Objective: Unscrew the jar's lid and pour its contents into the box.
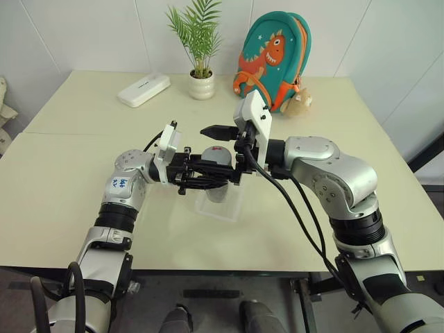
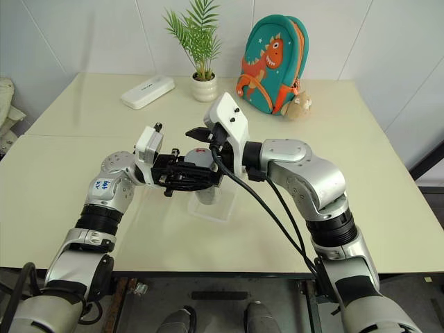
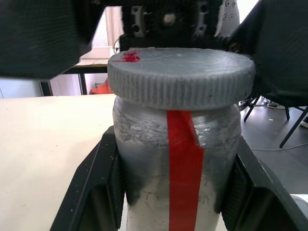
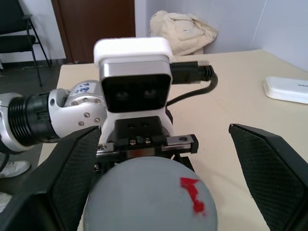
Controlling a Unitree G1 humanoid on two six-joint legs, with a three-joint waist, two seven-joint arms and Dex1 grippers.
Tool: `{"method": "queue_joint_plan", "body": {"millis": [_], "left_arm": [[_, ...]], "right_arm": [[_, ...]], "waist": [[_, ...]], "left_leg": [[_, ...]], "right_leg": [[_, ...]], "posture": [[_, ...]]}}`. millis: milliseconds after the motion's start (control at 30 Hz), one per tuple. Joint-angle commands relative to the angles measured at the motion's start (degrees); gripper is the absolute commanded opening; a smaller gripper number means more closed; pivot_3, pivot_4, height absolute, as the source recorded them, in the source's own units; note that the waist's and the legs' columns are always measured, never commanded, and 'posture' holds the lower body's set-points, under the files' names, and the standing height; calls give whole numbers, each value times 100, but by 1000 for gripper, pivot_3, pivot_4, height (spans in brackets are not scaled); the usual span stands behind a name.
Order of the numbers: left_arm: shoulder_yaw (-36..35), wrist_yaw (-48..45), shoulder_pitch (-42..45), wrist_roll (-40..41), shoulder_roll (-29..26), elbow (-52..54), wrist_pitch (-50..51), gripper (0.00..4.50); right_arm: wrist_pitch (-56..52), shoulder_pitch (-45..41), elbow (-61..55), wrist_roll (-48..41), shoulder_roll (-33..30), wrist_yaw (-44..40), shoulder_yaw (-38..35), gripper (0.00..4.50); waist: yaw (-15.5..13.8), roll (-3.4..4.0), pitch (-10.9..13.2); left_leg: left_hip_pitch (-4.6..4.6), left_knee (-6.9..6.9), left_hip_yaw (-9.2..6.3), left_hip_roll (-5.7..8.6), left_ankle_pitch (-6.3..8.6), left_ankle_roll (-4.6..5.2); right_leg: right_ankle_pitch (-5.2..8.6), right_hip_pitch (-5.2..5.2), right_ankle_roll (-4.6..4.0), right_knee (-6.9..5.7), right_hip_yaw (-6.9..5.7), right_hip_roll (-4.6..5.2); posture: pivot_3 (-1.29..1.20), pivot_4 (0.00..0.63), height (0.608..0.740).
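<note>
Overhead, in your left eye view, the left claw [image 1: 208, 174] is clamped on the small silvery-grey cylindrical jar [image 1: 218, 182] with the red stripe, holding it upright above the shallow clear plastic square box [image 1: 220, 205] on the cream bench [image 1: 83, 180]. The right claw [image 1: 220, 143] comes in level from the opposite side, its black fingers spread apart, one above the round flat grey lid [image 1: 217, 153] and one lower down; you cannot confirm contact with the lid from here. At the far side of the bench stand a white flat oblong case [image 1: 143, 89], a white pot with a green plant [image 1: 201, 83] and a teal dinosaur backpack [image 1: 272, 61].

The right eye view gives you the same arrangement: jar over the box [image 2: 211, 202], both claws meeting at the jar.

In your left wrist view, the two black fingers [image 3: 91, 183] press against both flanks of the jar [image 3: 149, 168]. The ribbed lid [image 3: 180, 77] sits on top, a small red mark near its edge, slightly tilted on the neck.

In your right wrist view, the lid's flat top [image 4: 149, 197] lies between the wide-set black fingers [image 4: 269, 168], with a clear gap only on the right side. The contents cannot be seen through the jar wall.
</note>
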State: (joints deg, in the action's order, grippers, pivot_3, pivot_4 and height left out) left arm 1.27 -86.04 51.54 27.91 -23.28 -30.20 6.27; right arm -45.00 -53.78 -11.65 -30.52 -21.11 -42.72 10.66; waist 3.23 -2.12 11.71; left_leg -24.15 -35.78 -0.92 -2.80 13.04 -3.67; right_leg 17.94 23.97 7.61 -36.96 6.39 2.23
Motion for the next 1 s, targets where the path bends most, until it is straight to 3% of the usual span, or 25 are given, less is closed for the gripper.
{"method": "queue_joint_plan", "body": {"millis": [33, 1000], "left_arm": [[14, -510, 156, 81, -3, 131, -58, 2070], [-20, -484, 98, 71, -60, 115, -67, 2070]], "right_arm": [[181, -210, -18, 61, 52, -63, -89, 4467], [-631, 360, -1050, -331, -1084, 118, -723, 4467]], "waist": [[2, 0, 0], [-6, 0, 0]], "left_leg": [[0, 0, 0, 0, 0, 0], [-1, 0, 0, 0, 0, 0]], "right_leg": [[0, 0, 0, 0, 0, 0], [0, 0, 0, 2, 1, 0]], "posture": [[0, 150, 740], [0, 150, 740]]}}
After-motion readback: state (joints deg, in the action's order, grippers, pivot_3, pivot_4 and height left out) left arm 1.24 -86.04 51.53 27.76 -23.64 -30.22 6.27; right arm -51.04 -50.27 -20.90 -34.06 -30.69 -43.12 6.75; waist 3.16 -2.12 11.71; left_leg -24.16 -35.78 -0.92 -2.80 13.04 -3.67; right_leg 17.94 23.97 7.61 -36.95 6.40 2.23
